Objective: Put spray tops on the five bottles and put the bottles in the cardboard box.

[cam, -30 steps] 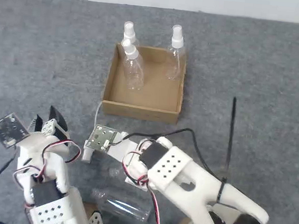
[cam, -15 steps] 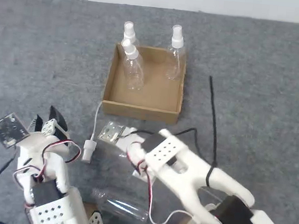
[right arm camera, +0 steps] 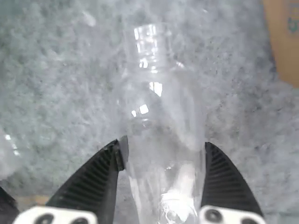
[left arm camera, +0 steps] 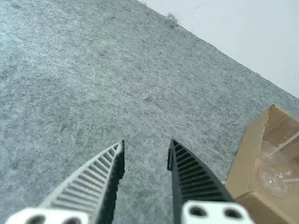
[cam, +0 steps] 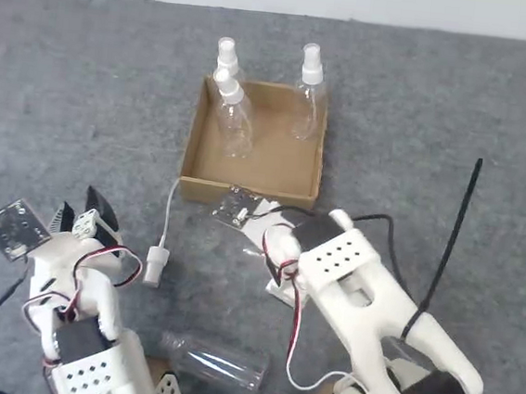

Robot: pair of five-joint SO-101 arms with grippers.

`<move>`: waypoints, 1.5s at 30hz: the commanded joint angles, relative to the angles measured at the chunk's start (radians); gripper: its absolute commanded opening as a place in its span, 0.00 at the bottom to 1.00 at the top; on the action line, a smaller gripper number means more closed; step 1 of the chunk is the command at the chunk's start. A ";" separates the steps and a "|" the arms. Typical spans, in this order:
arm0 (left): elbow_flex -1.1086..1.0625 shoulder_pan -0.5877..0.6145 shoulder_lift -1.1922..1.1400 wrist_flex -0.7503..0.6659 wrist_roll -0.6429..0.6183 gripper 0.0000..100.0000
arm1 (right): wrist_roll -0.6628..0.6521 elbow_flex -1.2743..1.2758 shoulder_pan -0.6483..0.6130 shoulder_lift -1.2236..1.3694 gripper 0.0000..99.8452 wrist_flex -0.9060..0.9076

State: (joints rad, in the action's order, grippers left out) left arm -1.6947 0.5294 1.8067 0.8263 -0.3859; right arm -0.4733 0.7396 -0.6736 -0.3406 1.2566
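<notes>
Swinging away from the loose white spray top (cam: 156,263) with its thin dip tube, the right arm is now reaching just short of the front wall of the shallow brown cardboard box (cam: 244,195). Right gripper (right arm camera: 163,144) is pinching a clear plastic bottle (right arm camera: 156,93) by its body, the threaded neck bare and pointing ahead. Left gripper (left arm camera: 146,144) is hanging spread over grey carpet (left arm camera: 70,70), holding nothing. A second uncapped clear bottle (cam: 213,361) is lying on its side near the arm bases; three capped bottles (cam: 231,115) are standing at the box's far side. Risks, as judged: the slick, thin-walled bottle slipping or buckling under the pinch; the bottle entering the box topless; the arm shoving the light box.
</notes>
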 commanded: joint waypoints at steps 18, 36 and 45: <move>0.010 0.005 0.014 -0.026 0.006 0.15 | -0.043 -0.121 -0.122 0.231 0.30 -0.139; 0.010 0.005 0.014 -0.026 0.006 0.15 | -0.021 -0.224 -0.186 0.272 0.35 -0.117; 0.010 0.005 0.014 -0.025 0.006 0.15 | 0.063 -0.241 -0.186 0.387 0.35 -0.176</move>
State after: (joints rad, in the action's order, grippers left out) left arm -1.6947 0.5294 1.8067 0.8263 -0.3859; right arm -0.4457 0.5600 -0.8562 0.0537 1.0894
